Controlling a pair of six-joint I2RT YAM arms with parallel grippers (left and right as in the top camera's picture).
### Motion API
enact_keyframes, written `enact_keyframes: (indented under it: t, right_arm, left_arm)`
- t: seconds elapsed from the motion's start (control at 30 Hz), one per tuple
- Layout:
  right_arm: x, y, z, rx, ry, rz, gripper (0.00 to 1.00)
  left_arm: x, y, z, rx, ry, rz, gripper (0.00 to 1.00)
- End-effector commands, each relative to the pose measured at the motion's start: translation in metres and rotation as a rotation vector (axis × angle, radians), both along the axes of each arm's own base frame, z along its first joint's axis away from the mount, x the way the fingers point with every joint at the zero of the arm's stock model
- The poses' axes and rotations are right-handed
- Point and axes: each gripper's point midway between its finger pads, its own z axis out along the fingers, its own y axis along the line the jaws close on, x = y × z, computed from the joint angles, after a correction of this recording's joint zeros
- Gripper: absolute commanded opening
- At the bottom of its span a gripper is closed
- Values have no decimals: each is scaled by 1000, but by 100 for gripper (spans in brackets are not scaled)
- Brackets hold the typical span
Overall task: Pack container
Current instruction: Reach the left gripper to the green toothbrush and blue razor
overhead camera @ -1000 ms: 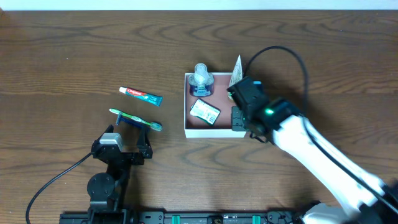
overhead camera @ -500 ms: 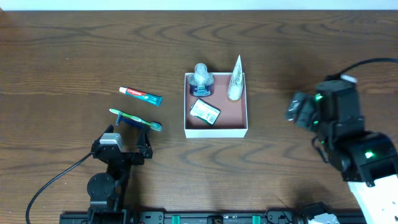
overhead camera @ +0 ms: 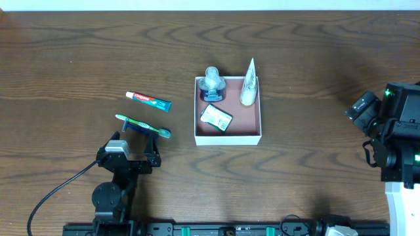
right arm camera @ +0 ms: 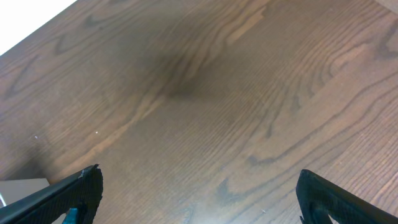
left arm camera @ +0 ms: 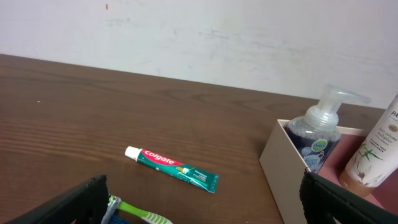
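Only overhead shows the packet in the container; left tool, right tool spread.

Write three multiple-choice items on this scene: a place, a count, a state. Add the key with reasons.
1. Where is the toothpaste? A. in the container B. on the table, left of the container C. right of the container
2. Items in the container? A. one B. five C. three
3. The right claw is: A. open, empty B. shut on the toothpaste C. shut on the container
Key: 1 B, it lies on bare wood. 2 C, pump bottle, white tube and packet sit inside. 3 A, it is spread wide with only table inside.
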Motion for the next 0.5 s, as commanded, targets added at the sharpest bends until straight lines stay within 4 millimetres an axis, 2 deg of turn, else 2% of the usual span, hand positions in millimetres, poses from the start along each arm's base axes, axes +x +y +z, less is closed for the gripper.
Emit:
enact_keyframes:
  t: [0.0,0.17,0.33,0.47]
  right_arm:
    - [-2,-5,1,-5,-1,-29,99]
    - [-2,-5,1,-6,-1,-29,99]
    - [-2,-5,1,-6,-1,-29,99]
    - [-2,-5,1,-6,-1,-29,99]
  left_arm:
    - [-1,-1,-15,-2,47,-7,98]
    - [-1,-2,-15,-8,45,-14,98]
    - [-3,-1,5,-135,35,5,98]
    - [-10,16,19,-188,134,121,98]
